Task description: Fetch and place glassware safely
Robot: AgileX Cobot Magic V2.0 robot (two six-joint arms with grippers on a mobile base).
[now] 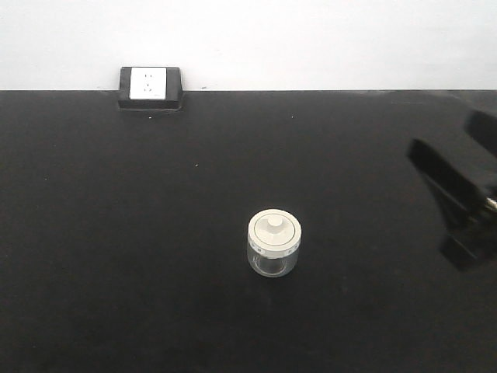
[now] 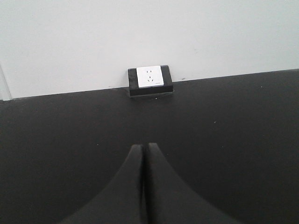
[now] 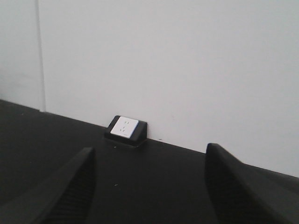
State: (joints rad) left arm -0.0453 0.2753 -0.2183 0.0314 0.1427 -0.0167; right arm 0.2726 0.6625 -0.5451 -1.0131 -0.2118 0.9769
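The right gripper point(image 3: 149, 186) has its fingers spread wide, with nothing between them; through the gap its wrist view shows only bare black table point(image 3: 154, 186) and, beyond, a wall socket box point(image 3: 126, 129) at the foot of the white wall point(image 3: 187, 70). The jar does not appear between or ahead of those fingers in that view, so they are not yet lined up on it.

In the front view the right gripper point(image 1: 458, 206) is a blurred dark shape at the right edge, well apart from the glass jar point(image 1: 274, 243), which stands upright out to its side near the table's middle, cream lid point(image 1: 274, 231) seated, knob up. Nothing touches it.

The left gripper point(image 2: 145, 182) has its fingers pressed together, empty, pointing toward the same socket box point(image 2: 150, 80); the jar is nowhere in its view.

The risks from here — as I judge them — come from the approach. The jar is short and smooth, so a finger arriving low and off-centre could shove it across the table or tip it instead of straddling it. Closing on the lid rather than the glass body might lift the lid alone, if it sits loose. Glass is also slick — too light a squeeze could let it slide out during the carry.
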